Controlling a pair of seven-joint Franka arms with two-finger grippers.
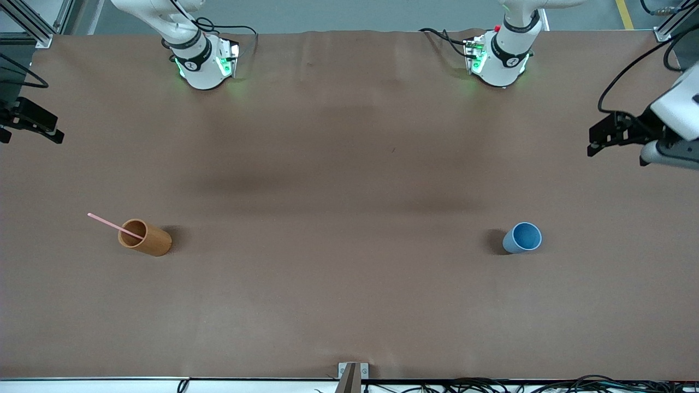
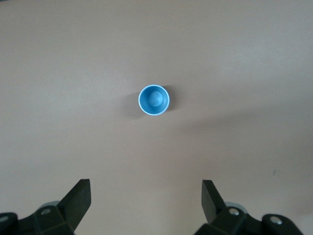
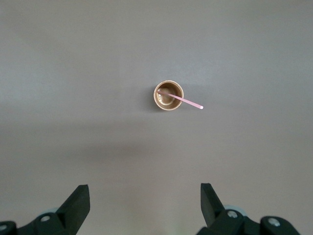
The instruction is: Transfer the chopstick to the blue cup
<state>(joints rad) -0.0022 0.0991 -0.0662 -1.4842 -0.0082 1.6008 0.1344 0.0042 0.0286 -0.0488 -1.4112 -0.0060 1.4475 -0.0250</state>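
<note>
- While the right arm waits up high and the left arm moves, the left gripper (image 2: 146,203) and right gripper (image 3: 145,205) are wide open, holding nothing.
- The chopstick (image 1: 115,225) leans in the wooden cup (image 1: 147,238), near the right arm's table end.
- The blue cup (image 1: 522,238) stands near the left arm's end.

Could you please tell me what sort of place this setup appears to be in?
Probably a robotics lab: two white arm bases stand on a brown-covered table framed by aluminium rails, with cables along its near edge.

Matt brown cloth table (image 1: 349,164); wood cup (image 1: 146,238); smooth plastic blue cup (image 1: 522,238).
</note>
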